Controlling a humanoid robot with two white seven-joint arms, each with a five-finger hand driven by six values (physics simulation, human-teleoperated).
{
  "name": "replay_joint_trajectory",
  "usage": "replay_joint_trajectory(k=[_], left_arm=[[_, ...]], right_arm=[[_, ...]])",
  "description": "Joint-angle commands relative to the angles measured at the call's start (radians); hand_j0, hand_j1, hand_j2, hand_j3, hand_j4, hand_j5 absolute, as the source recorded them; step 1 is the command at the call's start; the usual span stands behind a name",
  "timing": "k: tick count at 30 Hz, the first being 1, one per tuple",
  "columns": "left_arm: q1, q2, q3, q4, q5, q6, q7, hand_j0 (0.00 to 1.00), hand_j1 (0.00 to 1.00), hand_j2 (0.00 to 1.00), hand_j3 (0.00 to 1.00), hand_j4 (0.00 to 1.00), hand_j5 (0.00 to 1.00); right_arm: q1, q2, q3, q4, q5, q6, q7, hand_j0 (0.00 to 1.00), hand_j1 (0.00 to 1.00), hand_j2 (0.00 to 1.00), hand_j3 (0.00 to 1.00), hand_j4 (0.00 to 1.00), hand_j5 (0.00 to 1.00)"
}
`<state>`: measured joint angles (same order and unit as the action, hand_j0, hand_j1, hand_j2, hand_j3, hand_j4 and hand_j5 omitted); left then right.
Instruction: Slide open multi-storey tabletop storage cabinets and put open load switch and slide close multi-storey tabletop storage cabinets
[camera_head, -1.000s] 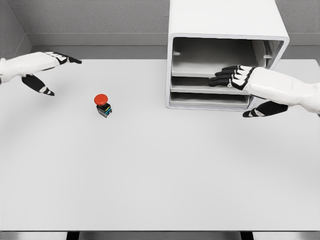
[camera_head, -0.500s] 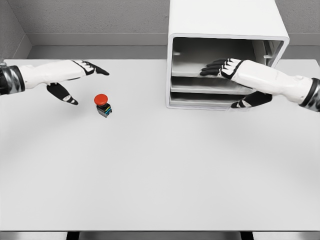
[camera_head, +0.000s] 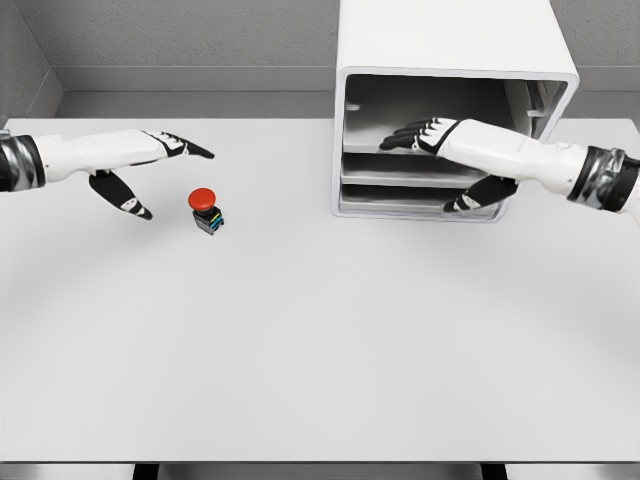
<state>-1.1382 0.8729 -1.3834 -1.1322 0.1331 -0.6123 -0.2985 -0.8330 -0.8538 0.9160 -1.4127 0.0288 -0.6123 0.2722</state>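
Head view: my right hand (camera_head: 425, 135), fingers flat and empty, is in front of the open storage cabinet (camera_head: 450, 60). I'd hook the top tray's front lip squarely. Left hand (camera_head: 150, 160) hangs spread beside the red-capped load switch (camera_head: 206, 211) on the table (camera_head: 320, 350).

The cabinet (camera_head: 450, 60) top runs past the upper edge; both forearms are cut off at the side edges.

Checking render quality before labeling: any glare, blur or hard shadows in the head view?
Head view: sharp throughout, no blur or glare; lighting flat and diffuse; only a faint shadow under the switch; cabinet interior shaded darker behind the right hand; table evenly lit.
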Motion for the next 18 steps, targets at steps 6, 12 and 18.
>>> replay_joint_trajectory(k=[6, 12, 18], left_arm=[[0.003, -0.054, -0.011, 0.048, 0.019, 0.001, -0.010, 1.00, 1.00, 1.00, 1.00, 1.00, 1.00], [0.008, -0.083, -0.011, 0.049, 0.014, 0.001, -0.011, 1.00, 1.00, 1.00, 1.00, 1.00, 1.00], [0.015, -0.094, -0.013, 0.049, -0.012, 0.001, -0.010, 1.00, 1.00, 1.00, 1.00, 1.00, 1.00]], right_arm=[[0.000, 0.039, -0.026, 0.106, 0.010, 0.001, 0.041, 1.00, 1.00, 1.00, 1.00, 1.00, 1.00], [-0.005, 0.104, -0.035, 0.205, 0.037, 0.001, 0.044, 1.00, 1.00, 1.00, 1.00, 1.00, 1.00], [-0.003, 0.131, -0.035, 0.250, 0.045, 0.001, 0.044, 1.00, 1.00, 1.00, 1.00, 1.00, 1.00]])
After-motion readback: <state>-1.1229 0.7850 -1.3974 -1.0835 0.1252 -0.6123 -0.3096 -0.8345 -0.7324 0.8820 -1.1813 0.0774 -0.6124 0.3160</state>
